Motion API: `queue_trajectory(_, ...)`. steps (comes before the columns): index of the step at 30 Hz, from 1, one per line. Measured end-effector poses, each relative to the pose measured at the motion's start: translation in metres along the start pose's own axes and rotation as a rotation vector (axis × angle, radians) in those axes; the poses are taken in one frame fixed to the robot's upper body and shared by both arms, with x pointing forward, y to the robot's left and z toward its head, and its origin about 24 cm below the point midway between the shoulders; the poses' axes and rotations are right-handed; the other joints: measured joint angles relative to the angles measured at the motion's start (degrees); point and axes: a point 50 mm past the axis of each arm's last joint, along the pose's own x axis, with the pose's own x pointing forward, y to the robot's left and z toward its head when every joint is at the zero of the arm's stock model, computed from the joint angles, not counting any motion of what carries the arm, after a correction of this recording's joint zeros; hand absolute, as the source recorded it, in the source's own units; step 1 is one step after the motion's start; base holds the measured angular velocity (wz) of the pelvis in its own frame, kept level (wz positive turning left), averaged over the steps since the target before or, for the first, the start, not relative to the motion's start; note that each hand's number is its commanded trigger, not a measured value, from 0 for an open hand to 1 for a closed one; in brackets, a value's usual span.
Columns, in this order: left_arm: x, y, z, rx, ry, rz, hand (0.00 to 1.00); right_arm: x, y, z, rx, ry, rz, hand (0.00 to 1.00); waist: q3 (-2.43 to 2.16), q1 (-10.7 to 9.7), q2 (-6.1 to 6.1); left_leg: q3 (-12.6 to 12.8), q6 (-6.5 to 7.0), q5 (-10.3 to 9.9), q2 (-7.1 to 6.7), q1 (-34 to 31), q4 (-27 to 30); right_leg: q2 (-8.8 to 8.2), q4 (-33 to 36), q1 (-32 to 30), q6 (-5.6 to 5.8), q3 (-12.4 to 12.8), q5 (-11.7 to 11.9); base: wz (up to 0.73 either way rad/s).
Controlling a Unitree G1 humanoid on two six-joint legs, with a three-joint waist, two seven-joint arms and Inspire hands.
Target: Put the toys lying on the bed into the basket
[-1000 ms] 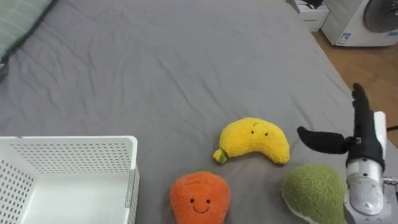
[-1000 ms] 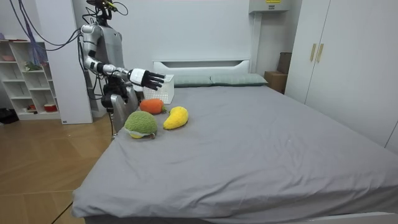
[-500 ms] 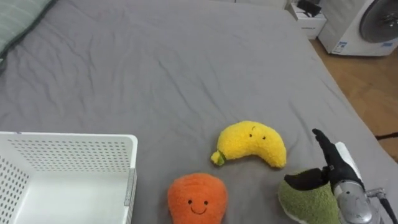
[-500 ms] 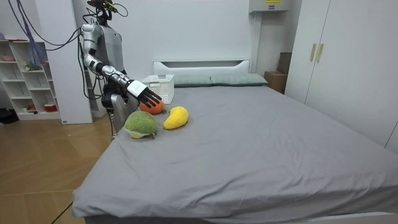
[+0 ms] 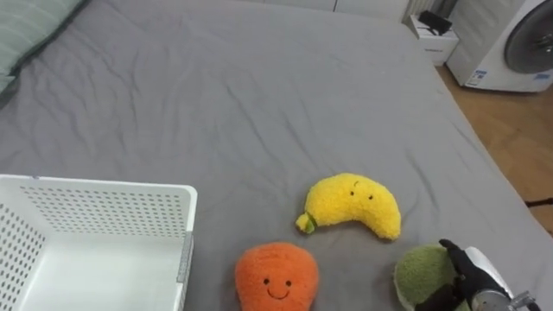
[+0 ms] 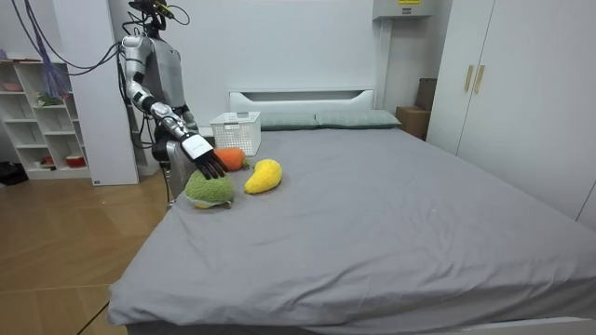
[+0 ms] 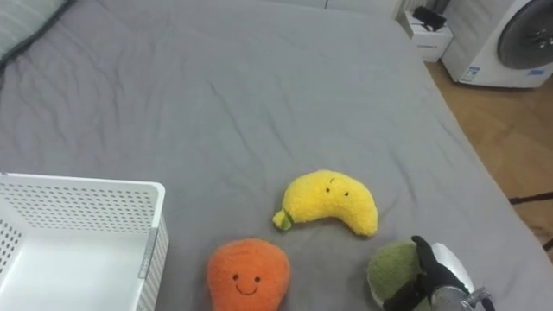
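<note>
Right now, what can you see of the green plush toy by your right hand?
The green plush toy is a rounded, fuzzy, soft-looking lump, with a paler patch low on one side in the room view. It lies on the grey bed near its edge, a narrow gap from the yellow banana toy. The right hand rests on it, fingers spread, covering part of it.

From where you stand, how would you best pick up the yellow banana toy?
Probably its thick middle, coming straight down from above. The banana toy lies flat on the bed, face up, so fingers can close across its narrow width. The stem end looks too small to hold. The right hand, at the green toy beside it, is nearest.
</note>
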Motion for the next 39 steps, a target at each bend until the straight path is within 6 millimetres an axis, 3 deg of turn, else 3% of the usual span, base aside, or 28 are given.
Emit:
queue_trajectory(4, 0.000, 0.002, 0.002, 0.003, -0.009, 0.007, 0.00, 0.002, 0.007, -0.003, -0.101, 0.031, 0.027, 0.01, 0.11, 0.7, -0.02, -0.4, 0.00, 0.0, -0.03, 0.5, 0.3, 0.15, -0.3, 0.8, 0.02, -0.2, 0.0, 0.06)
queue_trajectory(5, 0.000, 0.002, 0.004, 0.004, -0.016, 0.007, 0.00, 0.002, 0.010, -0.003, -0.123, 0.031, 0.033, 0.53, 0.12, 0.9, -0.04, -0.4, -0.01, 0.0, -0.02, 0.5, 0.3, 0.18, -0.3, 0.8, 0.01, -0.1, 0.0, 0.00)
queue_trajectory(6, 0.000, 0.002, 0.004, 0.006, -0.017, 0.008, 0.00, 0.002, 0.011, -0.003, -0.128, 0.032, 0.036, 0.82, 0.12, 1.1, -0.06, -0.4, -0.01, 0.0, -0.02, 0.5, 0.3, 0.18, -0.2, 0.8, 0.01, -0.1, 0.0, 0.00)
queue_trajectory(7, 0.000, 0.001, 0.005, 0.008, -0.021, 0.010, 0.00, 0.002, 0.013, -0.005, -0.141, 0.041, 0.041, 0.94, 0.14, 1.8, -0.10, -0.4, -0.01, 0.0, -0.02, 0.5, 0.3, 0.17, -0.2, 0.9, 0.01, -0.1, 0.0, 0.00)
queue_trajectory(8, 0.000, 0.001, 0.006, 0.008, -0.025, 0.010, 0.00, 0.002, 0.014, -0.006, -0.145, 0.047, 0.044, 1.00, 0.14, 1.8, -0.15, -0.4, -0.01, 0.0, -0.02, 0.5, 0.3, 0.17, -0.2, 0.9, 0.01, -0.2, 0.0, 0.00)
queue_trajectory(16, 0.000, -0.004, 0.009, 0.032, -0.032, 0.025, 0.00, 0.004, 0.018, -0.021, -0.250, 0.102, -0.049, 1.00, -0.07, 3.6, 0.40, -2.0, -0.01, 0.0, -0.17, 0.3, 0.6, 0.18, -1.1, 1.9, 0.05, -1.6, 0.1, 0.10)
queue_trajectory(30, 0.000, -0.004, 0.009, 0.032, -0.039, 0.040, 0.00, 0.003, 0.022, -0.027, -0.247, 0.089, -0.079, 1.00, -0.09, 3.1, 0.63, -2.1, -0.04, 0.0, -0.20, 0.7, 0.5, 0.24, -1.6, 2.4, 0.04, -1.9, 0.1, 0.00)
queue_trajectory(35, -0.001, -0.004, 0.011, 0.023, -0.057, 0.035, 0.00, 0.003, 0.014, -0.015, -0.220, 0.037, -0.112, 1.00, 0.06, 3.0, 0.47, -1.8, -0.02, 0.0, -0.21, 0.5, 0.5, 0.04, -0.8, 1.8, 0.04, -1.5, 0.0, -0.04)
queue_trajectory(39, 0.000, -0.003, 0.011, 0.016, -0.060, 0.031, 0.00, -0.004, -0.014, 0.023, -0.164, -0.129, -0.246, 1.00, 0.33, 1.3, 0.94, -1.7, 0.01, 0.0, -0.25, 0.2, 0.5, 0.07, -0.6, 1.4, 0.08, -0.9, 0.0, -0.02)
